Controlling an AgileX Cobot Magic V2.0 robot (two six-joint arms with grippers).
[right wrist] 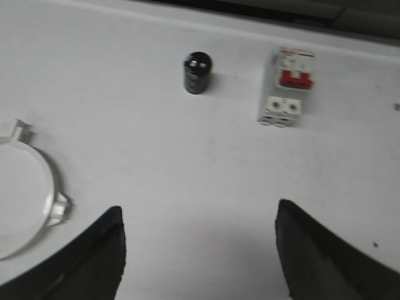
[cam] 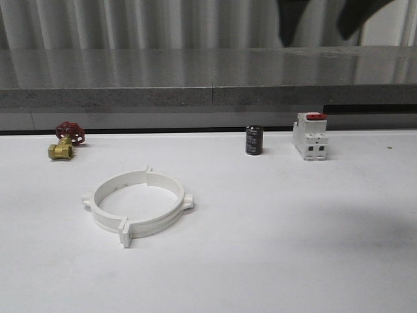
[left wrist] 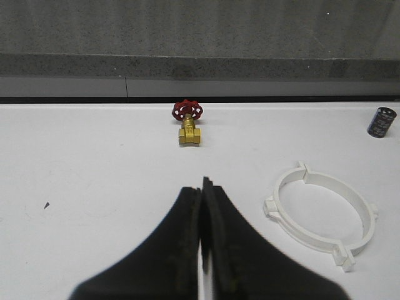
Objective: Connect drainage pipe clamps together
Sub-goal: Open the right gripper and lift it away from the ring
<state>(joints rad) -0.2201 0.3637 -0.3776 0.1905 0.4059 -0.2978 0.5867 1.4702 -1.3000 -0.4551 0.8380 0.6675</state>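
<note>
Basically, step: drainage pipe clamps (cam: 138, 206) already read as one closed ring, both halves meeting at the flanged tabs; joining looks done or near done.
Next move: judged, check the tab seams are seated; if a seam gaps, press the halves together from opposite sides.
Clamps location: lying flat on the white worktop (cam: 293, 248), left of centre in the front view, apart from both grippers.
Orientation: ring opening faces up; front seam tab points toward the camera, back seam tab toward the wall; side lugs stick out left and right. Long axis: none clear, ring looks round, seam line runs near to far.
Left gripper (left wrist: 201, 206): fingers pressed together, holding nothing, hovering over bare worktop, clamps off to its side.
Right gripper (right wrist: 200, 250): fingers spread wide, empty.
Others: brass valve with red handwheel (cam: 66, 140) far left, black capacitor (cam: 254, 140) and circuit breaker (cam: 311, 135) at the back, all well apart from clamps.
</note>
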